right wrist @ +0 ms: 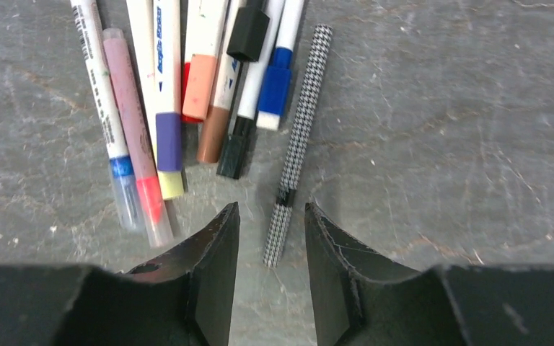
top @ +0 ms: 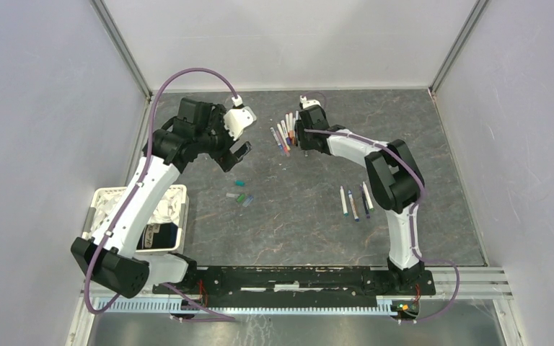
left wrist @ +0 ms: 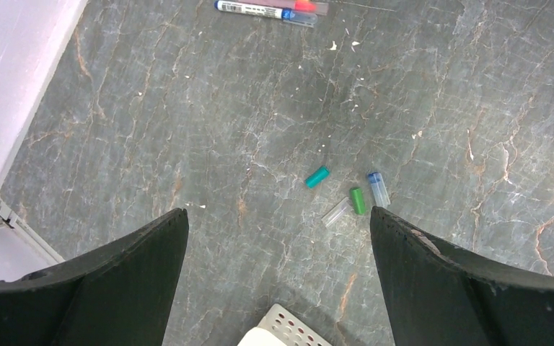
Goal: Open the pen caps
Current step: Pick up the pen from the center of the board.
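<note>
Pen caps partly off: four loose caps point(left wrist: 317, 176) lie on the desk point(top: 310, 223); a capped bundle point(top: 285, 133) waits at 12 o'clock.
In the top view the loose caps sit at 7 o'clock of the capped bundle; four pens point(top: 355, 202) laid apart at 4 o'clock are probably the opened ones; with about nine capped, I judge the job roughly a third done; the right claw point(right wrist: 270, 210) stands narrow astride the near end of a checked pen point(right wrist: 299, 108), not visibly pinching it; the left claw point(left wrist: 278, 212) hangs wide and empty above the loose caps; blue lettering on one white barrel point(right wrist: 160, 50) and a barcode strip point(right wrist: 85, 32) are too blurred to read.
</note>
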You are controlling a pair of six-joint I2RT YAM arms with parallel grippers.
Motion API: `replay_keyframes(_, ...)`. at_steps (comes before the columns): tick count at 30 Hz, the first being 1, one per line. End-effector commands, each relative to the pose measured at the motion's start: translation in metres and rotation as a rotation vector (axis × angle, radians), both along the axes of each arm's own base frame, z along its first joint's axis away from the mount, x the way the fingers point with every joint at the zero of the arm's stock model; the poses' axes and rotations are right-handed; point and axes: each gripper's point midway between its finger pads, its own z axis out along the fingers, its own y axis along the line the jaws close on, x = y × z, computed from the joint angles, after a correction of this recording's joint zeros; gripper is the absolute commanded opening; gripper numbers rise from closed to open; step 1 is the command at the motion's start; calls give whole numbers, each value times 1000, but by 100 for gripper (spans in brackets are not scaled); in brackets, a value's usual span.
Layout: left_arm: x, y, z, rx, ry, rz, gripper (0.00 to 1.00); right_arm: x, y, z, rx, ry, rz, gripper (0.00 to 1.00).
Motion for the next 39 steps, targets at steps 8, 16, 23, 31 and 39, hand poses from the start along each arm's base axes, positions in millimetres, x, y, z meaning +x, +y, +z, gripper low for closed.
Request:
replay_keyframes(8,-13,-1,2,-37,9,-12,100,25,-3,-14,-34,22,-31,37)
replay_keyframes(16,-12,-3,-1,-38,19,-19,100,26,-13,-32,-44,53,-40,32)
replay_keyframes(23,-12,-4,-5,-39,37,-18,100,38,-12,-34,-25,61,-36,25)
replay_keyframes(31,-17,-13,-7,-86,76,-37,100,39,-24,-20,20,61,-76,0)
replay_keyframes(39,-17,-29,-19,-196,152,-4,100,-2,-15,81,334,-141,-93,0)
